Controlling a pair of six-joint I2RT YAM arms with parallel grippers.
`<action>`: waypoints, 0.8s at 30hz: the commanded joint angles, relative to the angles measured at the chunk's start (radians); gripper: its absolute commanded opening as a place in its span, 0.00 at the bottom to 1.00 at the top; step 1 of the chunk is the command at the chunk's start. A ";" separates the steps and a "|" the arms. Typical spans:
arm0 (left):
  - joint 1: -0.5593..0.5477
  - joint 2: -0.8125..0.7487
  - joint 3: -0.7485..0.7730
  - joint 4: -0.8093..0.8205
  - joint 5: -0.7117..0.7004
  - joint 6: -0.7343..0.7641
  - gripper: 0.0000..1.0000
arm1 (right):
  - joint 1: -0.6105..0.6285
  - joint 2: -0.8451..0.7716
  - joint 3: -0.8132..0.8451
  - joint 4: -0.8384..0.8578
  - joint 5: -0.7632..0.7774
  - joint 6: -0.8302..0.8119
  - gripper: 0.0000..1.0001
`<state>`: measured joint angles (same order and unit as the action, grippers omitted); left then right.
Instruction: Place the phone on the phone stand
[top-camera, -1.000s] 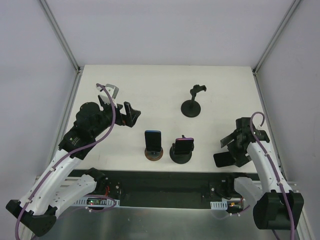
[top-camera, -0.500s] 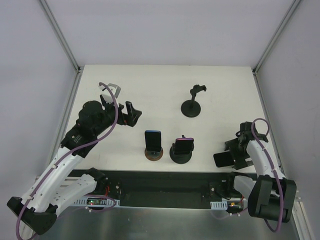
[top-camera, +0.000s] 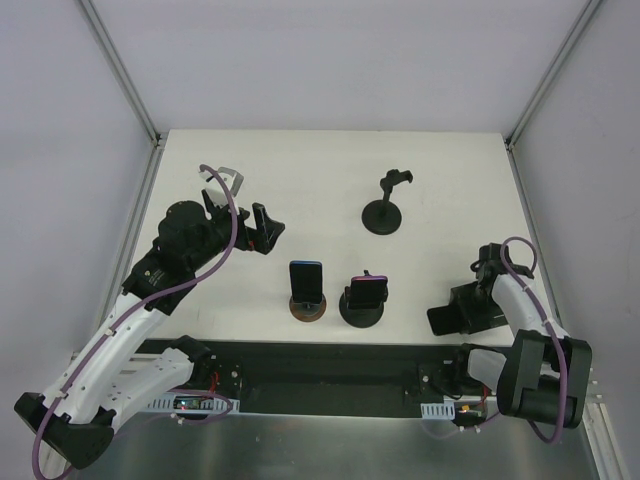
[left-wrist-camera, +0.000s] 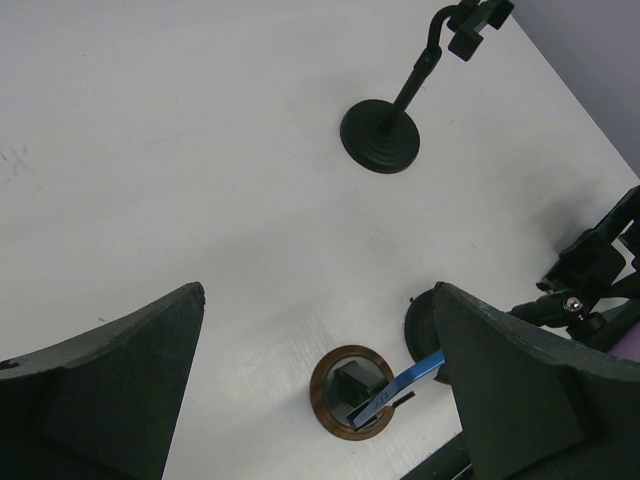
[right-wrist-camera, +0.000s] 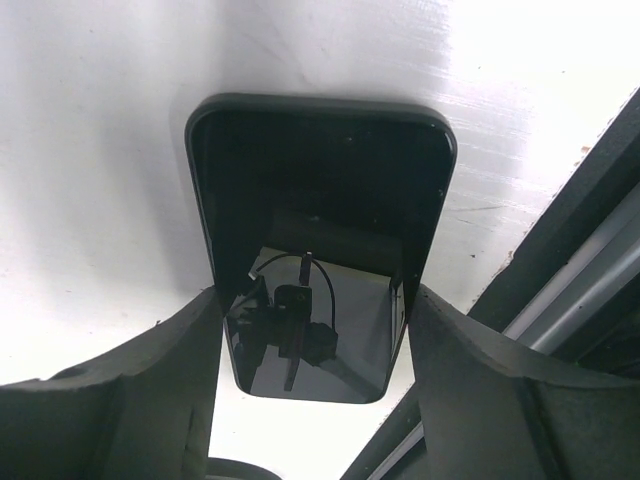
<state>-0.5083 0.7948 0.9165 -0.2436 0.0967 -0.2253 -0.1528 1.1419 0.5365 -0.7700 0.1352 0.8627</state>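
A: Top cam, item?
B: Phone (top-camera: 446, 319), black, flat on worktop, near edge by right corner. Right gripper (top-camera: 463, 308) over it. Empty stand (top-camera: 383, 216) twd far edge. Left gripper (top-camera: 242, 218) spread wide, holds nothing.
A: L wrist?
B: Stand bare; nothing betw jaws.
A: R wrist?
B: Fingers (right-wrist-camera: 120, 390) flank phone's long edges; clamped or not, can't tell. Prob. stiff, light, glossy-slippery, glass fragile. Grip long edges mid-length.
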 joint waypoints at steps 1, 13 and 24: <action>0.008 0.001 0.005 0.033 0.005 -0.005 0.95 | -0.002 0.022 -0.075 0.149 -0.049 0.055 0.42; 0.008 0.004 -0.002 0.033 -0.012 -0.003 0.95 | 0.001 -0.134 -0.084 0.244 -0.115 -0.121 0.01; 0.010 0.027 -0.001 0.052 0.001 -0.023 0.97 | 0.033 -0.418 -0.066 0.535 -0.322 -0.441 0.01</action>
<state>-0.5083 0.8089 0.9157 -0.2432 0.0830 -0.2241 -0.1436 0.8352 0.4324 -0.4606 -0.0620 0.5724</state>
